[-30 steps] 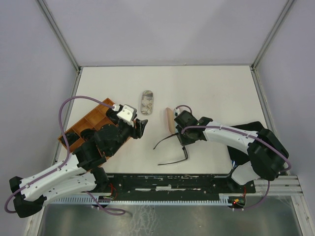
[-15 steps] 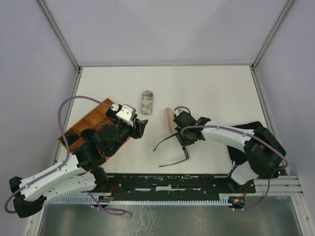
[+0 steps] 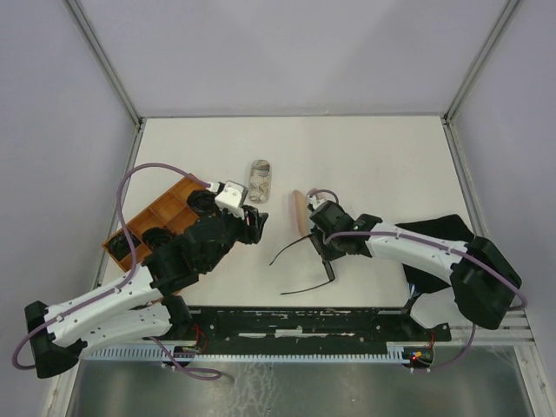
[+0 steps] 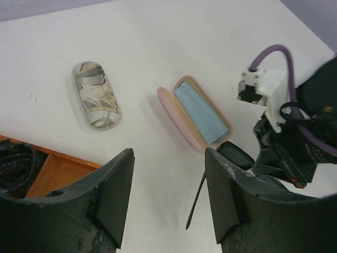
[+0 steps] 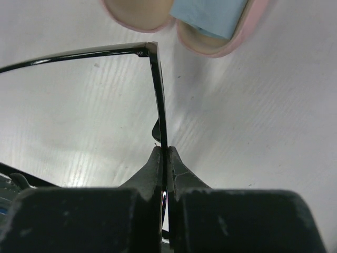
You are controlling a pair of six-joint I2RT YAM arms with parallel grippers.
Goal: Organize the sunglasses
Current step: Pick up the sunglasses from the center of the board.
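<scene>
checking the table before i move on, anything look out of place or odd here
The pink case lies open mid-table with a blue cloth inside. Beside it, thin black glasses, arms spread, are pinched in the right claw.

The thin-framed sunglasses [image 5: 159, 95] are a slim pair with a glossy black wire-like rim and narrow temple arms. They lie unfolded on the white table [image 3: 373, 156], just in front of the open pink case [image 4: 169, 108] but not touching it. Both arms are spread out towards the left, one [image 3: 289, 249] angled up and one [image 3: 306, 287] nearer the table's near edge. The front piece stands on edge, pinched tightly across its rim between the fingers of the right gripper [image 5: 164, 153]. A black bundle [image 4: 16, 163], apparently a coiled cable, sits in a compartment of the orange tray [image 4: 58, 171]; its details are unclear.
</scene>
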